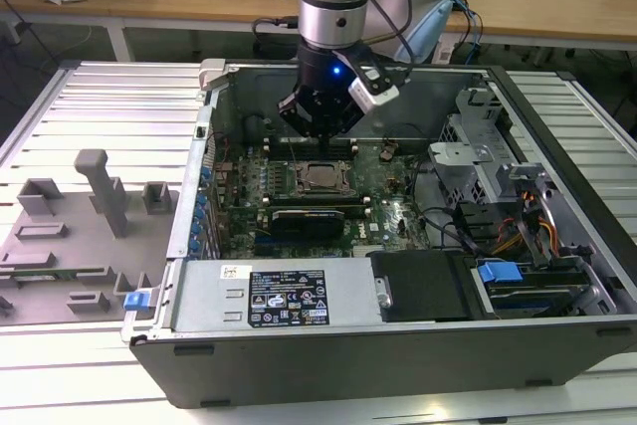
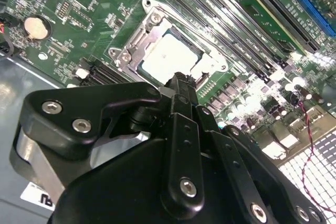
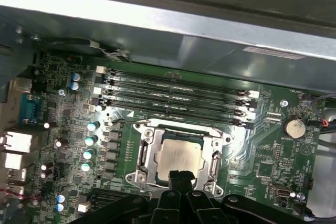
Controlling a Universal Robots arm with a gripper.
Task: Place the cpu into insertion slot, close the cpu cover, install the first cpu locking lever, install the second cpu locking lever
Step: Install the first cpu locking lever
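— Check the gripper [image 3: 181,176] in the first wrist view: wide or narrow?
— Narrow. Fingertips [image 3: 175,178] pressed side by side, with nothing seen between them. Hanging right over the slot [image 3: 140,176], at one edge of it.
— And the cpu [image 3: 178,156]?
— Lying flat inside the slot, shiny silver top facing up.
— Cover [image 3: 148,150]?
— Down flat on the slot, framing the cpu on all sides through its square window.
— Same story in the second wrist view?
— Same. Black fingers closed together just above the slot, with the pale cpu top showing past them.
— Anything else near the slot?
— Memory slots [image 3: 173,95] in a row just beside the slot. Coin cell [image 3: 294,127] well apart from the slot, on the same green board [image 3: 273,156]. In the exterior view, a long black card [image 1: 309,218] just beside the slot, and the arm [image 1: 333,7] standing straight up above the slot, reaching down into the open case [image 1: 328,345].
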